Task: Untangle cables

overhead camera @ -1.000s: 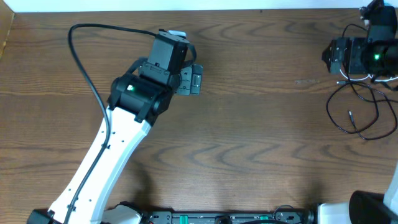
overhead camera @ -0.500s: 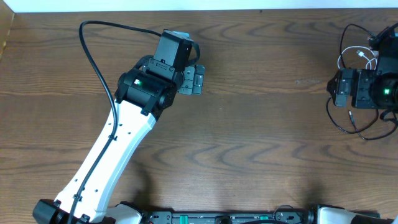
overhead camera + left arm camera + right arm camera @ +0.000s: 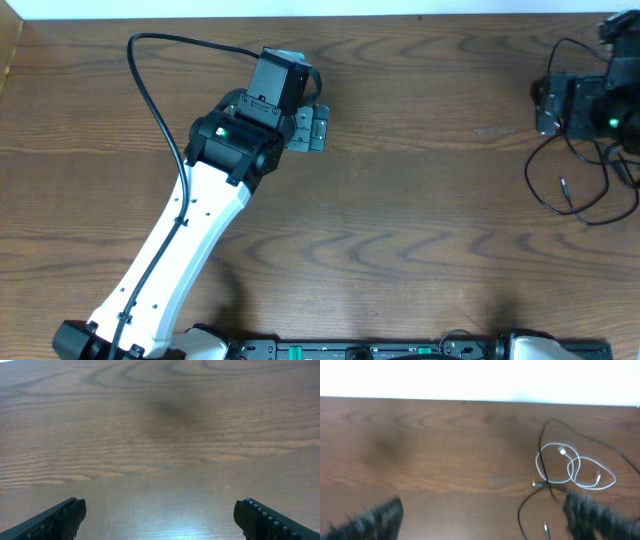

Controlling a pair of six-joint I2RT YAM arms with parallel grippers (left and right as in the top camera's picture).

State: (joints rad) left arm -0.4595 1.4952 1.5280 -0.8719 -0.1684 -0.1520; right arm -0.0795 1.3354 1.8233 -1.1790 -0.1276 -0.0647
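Left fingers [image 3: 312, 128] are spread wide, and the left wrist view shows only bare wood grain between the two dark tips. They point out over the tabletop [image 3: 420, 230] with nothing in their grasp. Both cables lie well apart from them, far off across the wood on the other arm's side.

Over to the right fingers [image 3: 545, 100]. The right wrist view is blurred, but the two dark tips sit in the lower corners of the picture, wide apart, with nothing held between them.

Ahead of the right fingers, and off toward the right-hand tip, lies the tangle. The white cable [image 3: 572, 466] is curled in a couple of small overlapping loops, one small plug end lying inside the nearer loop. The black cable [image 3: 529, 183] sweeps in a much bigger arc around the far side of those loops. It then drops down past their left edge, crossing the white one there. Which cord lies on top at that crossing I cannot tell.

A small plug end sits just at the left of the white loops, and the black cord curls back toward the fingers below it. Neither tip touches either cord.

From overhead, the black cord's loose loops spread on the tabletop just beside the right fingers, with one plug end lying inside the loop. The white cord is hidden under the arm there.
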